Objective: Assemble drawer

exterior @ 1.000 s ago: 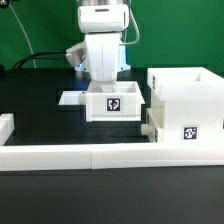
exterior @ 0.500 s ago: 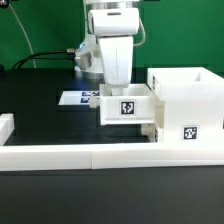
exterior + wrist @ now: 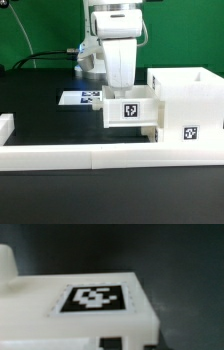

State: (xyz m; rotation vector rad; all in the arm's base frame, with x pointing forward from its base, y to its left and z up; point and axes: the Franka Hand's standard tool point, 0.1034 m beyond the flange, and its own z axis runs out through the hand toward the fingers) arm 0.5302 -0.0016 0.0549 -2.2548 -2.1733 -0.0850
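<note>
In the exterior view my gripper (image 3: 123,90) reaches down into a small open-topped white tray (image 3: 130,110) with a black-and-white tag on its front and is shut on it. The tray is close against the left side of the large white box-shaped shell (image 3: 187,100), which carries its own tag. A second small white part (image 3: 150,129) shows low at the shell's left side, partly hidden by the tray. In the wrist view a tagged white face (image 3: 92,299) fills the lower left of the picture. My fingertips are hidden there.
The marker board (image 3: 80,98) lies flat behind the tray. A long low white rail (image 3: 90,155) runs along the table's front. A small white block (image 3: 5,127) stands at the exterior view's left edge. The tabletop is black.
My gripper has carried the small tray toward the exterior view's right, from in front of the marker board up to the shell's left side.
</note>
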